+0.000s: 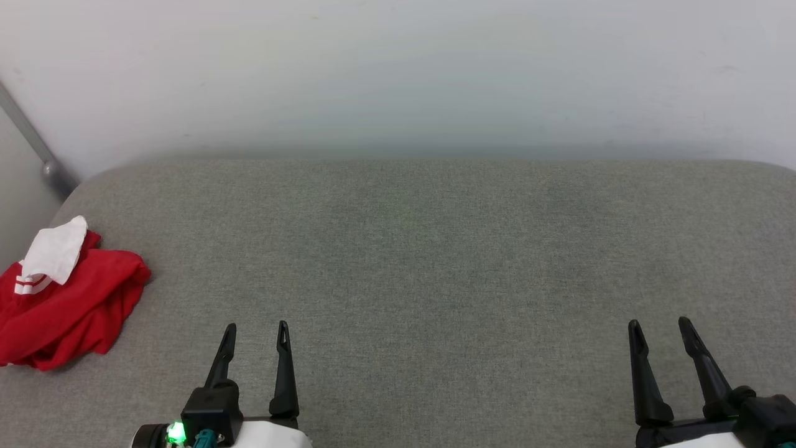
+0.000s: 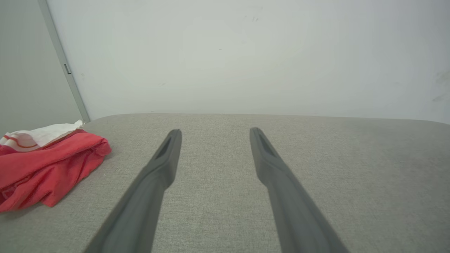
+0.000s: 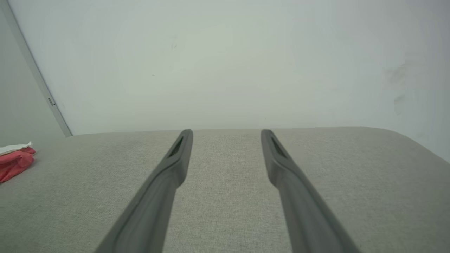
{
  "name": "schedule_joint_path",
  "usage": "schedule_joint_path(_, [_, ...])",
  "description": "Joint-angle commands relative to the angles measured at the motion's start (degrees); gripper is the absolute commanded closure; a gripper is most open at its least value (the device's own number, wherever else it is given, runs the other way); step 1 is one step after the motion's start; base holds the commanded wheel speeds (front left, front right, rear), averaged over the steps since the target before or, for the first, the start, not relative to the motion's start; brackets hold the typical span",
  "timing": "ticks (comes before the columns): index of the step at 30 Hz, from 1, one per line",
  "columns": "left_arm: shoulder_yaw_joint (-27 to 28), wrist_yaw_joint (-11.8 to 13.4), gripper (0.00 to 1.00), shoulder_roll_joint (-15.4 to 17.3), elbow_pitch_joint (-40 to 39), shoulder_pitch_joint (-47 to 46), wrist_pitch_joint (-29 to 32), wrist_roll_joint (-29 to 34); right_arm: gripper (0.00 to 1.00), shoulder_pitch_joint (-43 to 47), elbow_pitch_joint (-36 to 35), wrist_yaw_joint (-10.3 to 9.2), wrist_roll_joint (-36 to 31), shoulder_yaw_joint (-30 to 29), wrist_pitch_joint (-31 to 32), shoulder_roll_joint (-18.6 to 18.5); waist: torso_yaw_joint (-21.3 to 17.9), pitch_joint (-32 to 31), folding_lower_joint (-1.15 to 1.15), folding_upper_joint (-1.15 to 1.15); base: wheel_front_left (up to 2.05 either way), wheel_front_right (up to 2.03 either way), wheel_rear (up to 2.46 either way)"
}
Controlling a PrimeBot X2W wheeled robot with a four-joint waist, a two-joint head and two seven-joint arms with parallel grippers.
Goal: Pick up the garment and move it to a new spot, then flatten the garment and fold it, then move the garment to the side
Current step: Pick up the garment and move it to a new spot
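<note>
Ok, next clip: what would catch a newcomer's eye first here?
The red-and-white garment lies crumpled at the far left of the grey fabric surface. The left gripper and right gripper stand open and empty at the bottom of the head view, neither touching it.

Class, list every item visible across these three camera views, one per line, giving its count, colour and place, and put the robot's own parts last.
crumpled red jersey T-shirt with a white sleeve: one, red and white, far left of the surface, apart from both grippers
grey woven fabric-covered surface: one, grey, spans the foreground
plain wall: one, off-white, behind the surface
slanted metal bar: one, grey, upper left against the wall
left gripper: one, dark fingers, lower left, open, empty
right gripper: one, dark fingers, lower right, open, empty
</note>
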Motion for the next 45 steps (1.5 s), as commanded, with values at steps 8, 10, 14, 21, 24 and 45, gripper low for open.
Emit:
schedule_joint_path(8, [-0.4,0.36,0.0,-0.11,0.49,0.47,-0.16,-0.83,0.0,0.89,1.02,-0.02,1.62,-0.15,-0.12,0.14,-0.02,0.0,0.0,0.0,0.0,0.0,0.0])
schedule_joint_path(10, [-0.48,0.42,0.0,-0.11,0.56,0.46,-0.16,-0.91,0.0,0.92,1.08,-0.02,1.63,-0.12,-0.12,0.13,0.02,0.02,0.0,0.0,0.0,0.0,0.0])
schedule_joint_path(14, [-0.62,0.61,0.0,-0.11,0.54,0.42,-0.16,-0.84,0.0,1.08,1.16,-0.02,1.63,0.01,-0.12,0.14,0.21,-0.01,0.0,0.0,0.0,0.0,0.0])
schedule_joint_path(21, [-0.35,0.98,0.0,-0.11,0.62,0.0,-0.16,-0.27,0.0,0.97,1.15,-0.02,1.76,0.26,-0.12,0.14,1.12,-0.18,0.0,0.0,0.0,0.0,0.0])
schedule_joint_path(24, [-0.13,1.45,0.0,-0.11,0.87,-0.13,-0.16,0.04,0.0,1.11,0.91,-0.02,1.71,0.29,-0.12,0.13,2.17,-0.21,0.0,0.0,0.0,0.0,0.0])
schedule_joint_path(45, [3.0,3.43,0.0,-0.09,0.31,0.35,-0.16,1.92,0.0,2.46,-0.4,-0.02,1.16,1.98,-0.12,0.14,20.16,-0.81,0.0,0.0,0.0,0.0,0.0])
